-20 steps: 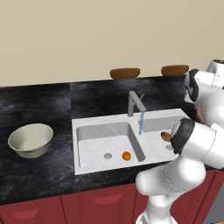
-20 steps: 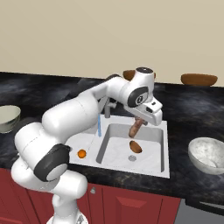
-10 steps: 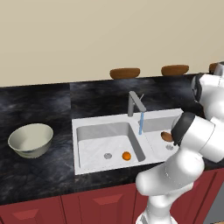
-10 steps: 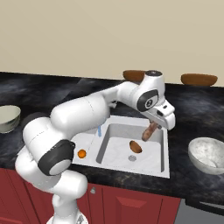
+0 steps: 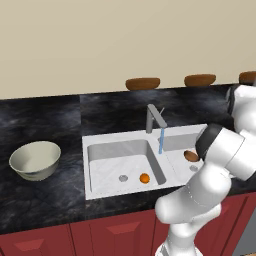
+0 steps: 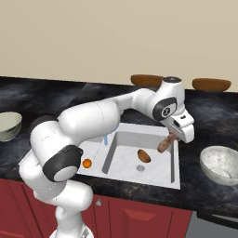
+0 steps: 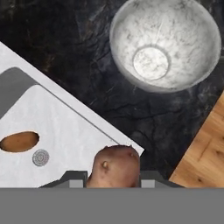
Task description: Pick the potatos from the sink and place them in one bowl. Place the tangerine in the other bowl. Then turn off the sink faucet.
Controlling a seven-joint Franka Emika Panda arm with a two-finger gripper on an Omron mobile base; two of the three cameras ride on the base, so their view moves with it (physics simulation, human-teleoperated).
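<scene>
Looking over the left base view, water runs from the sink faucet (image 5: 156,118) while the tangerine (image 5: 144,178) waits in the left basin and one rounder potato (image 5: 191,155) lies in the right. The right base view shows the gripper (image 6: 168,141) carrying the reddish potato (image 6: 165,143) above the sink's (image 6: 173,181) right edge, lumpy and firm, probably best pinched across its middle. The hand view alone shows the jaws clamped on it and the grey marbled bowl (image 7: 205,65) waiting ahead
</scene>
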